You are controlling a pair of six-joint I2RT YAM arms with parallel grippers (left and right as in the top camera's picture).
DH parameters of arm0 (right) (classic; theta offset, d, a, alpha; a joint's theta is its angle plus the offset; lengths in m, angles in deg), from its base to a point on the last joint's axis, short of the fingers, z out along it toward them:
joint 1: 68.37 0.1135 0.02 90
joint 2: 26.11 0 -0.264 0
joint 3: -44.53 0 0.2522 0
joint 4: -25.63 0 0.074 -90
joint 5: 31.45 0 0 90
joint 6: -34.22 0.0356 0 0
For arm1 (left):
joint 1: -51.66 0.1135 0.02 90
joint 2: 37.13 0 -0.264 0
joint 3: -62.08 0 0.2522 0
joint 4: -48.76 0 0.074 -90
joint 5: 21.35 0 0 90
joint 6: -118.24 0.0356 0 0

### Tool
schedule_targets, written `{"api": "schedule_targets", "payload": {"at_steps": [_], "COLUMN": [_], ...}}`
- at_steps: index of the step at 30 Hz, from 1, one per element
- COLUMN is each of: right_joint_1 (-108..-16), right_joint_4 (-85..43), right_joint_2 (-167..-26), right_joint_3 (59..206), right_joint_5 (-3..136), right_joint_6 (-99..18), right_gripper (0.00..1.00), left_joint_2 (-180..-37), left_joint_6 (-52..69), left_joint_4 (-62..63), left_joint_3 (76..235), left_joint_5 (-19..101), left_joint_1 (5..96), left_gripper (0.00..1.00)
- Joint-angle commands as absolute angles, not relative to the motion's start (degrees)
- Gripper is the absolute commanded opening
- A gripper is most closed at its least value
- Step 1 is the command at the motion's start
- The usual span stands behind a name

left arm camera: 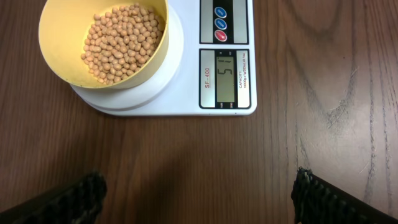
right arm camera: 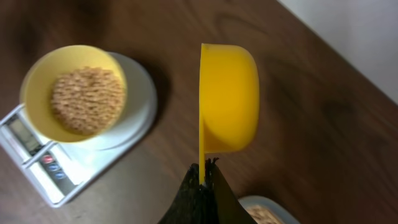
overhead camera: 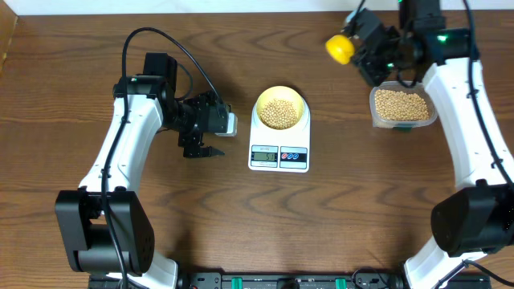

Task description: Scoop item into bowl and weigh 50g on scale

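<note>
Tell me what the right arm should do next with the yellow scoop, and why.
Probably level the yellow scoop and lower it into the clear container for a top-up. The right fingers hold it tipped on its side near that container, the bowl on the scale already holds beans, and the display is readable.

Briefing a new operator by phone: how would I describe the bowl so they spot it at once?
Find the white scale in the middle of the wooden table. The bowl sits on its platform, behind the display. It is round and pale yellow, unlike the clear rounded-rectangular container of beans to the right.
</note>
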State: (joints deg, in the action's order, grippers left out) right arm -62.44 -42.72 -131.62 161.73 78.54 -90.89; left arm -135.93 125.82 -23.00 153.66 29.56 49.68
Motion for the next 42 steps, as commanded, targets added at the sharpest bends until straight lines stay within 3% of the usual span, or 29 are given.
{"api": "schedule_targets", "payload": {"at_steps": [1, 14, 24, 32, 42], "right_joint_1": [-65.1, -71.9, -71.6, -68.5, -57.5], "right_joint_4": [-41.5, -34.1, -33.3, -34.1, -40.3], "right_joint_2": [-131.2, -131.2, -131.2, -131.2, -131.2], "right_joint_3": [162.5, 162.5, 162.5, 162.5, 162.4], "right_joint_5": [79.9, 79.9, 84.7, 93.7, 94.2], "right_joint_6": [-90.1, -90.1, -90.0, -84.5, -84.1], "right_gripper": [0.01, 0.01, 0.01, 0.01, 0.01], "left_joint_2": [-135.9, -135.9, -135.9, -135.9, -135.9], "left_joint_6": [126.6, 126.6, 126.6, 126.6, 126.6], "left_joint_4": [-23.2, -23.2, -23.2, -23.2, -23.2], "left_joint_3": [153.7, 153.7, 153.7, 153.7, 153.7], "left_joint_5": [28.6, 28.6, 28.6, 28.6, 28.6], "left_joint_1": [49.5, 49.5, 49.5, 49.5, 49.5], "left_gripper": [0.97, 0.97, 0.97, 0.98, 0.97]}}
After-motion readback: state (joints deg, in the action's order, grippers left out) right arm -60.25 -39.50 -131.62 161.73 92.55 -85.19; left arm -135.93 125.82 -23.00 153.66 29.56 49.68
